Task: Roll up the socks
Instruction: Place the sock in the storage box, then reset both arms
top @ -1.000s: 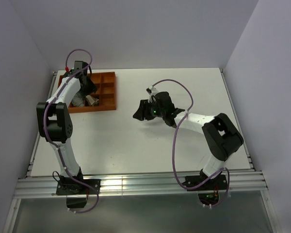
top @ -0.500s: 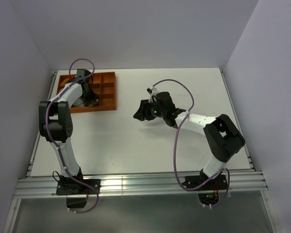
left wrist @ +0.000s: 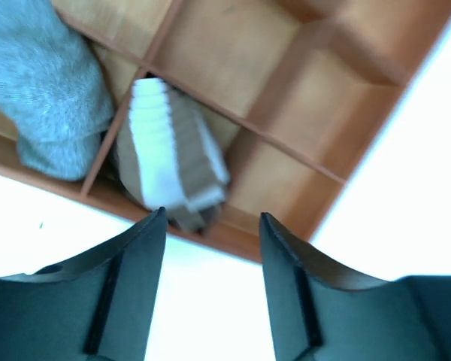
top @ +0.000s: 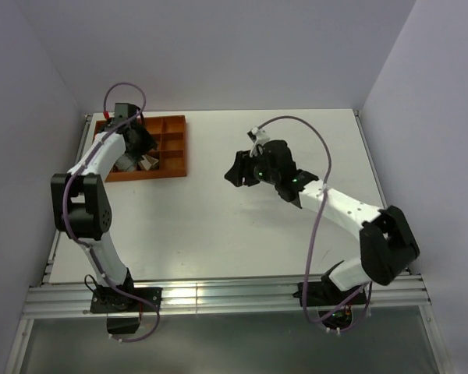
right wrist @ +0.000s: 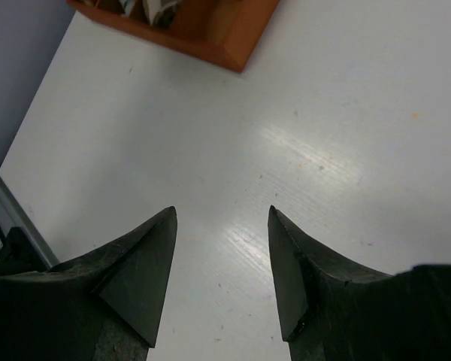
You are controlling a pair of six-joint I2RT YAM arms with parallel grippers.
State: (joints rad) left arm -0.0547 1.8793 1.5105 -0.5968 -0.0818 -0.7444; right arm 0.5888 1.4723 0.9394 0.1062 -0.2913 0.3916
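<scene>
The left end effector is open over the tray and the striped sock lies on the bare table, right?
No. The striped sock lies inside the tray, as the left wrist view shows; the left end effector is open over the tray.

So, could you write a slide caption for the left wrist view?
Open left claw above bundled brown, white-striped fabric sock, beside grey fabric sock, in orange divided tray.

arms white, joints black | cables purple | left hand, right hand: black wedge fingers
</scene>
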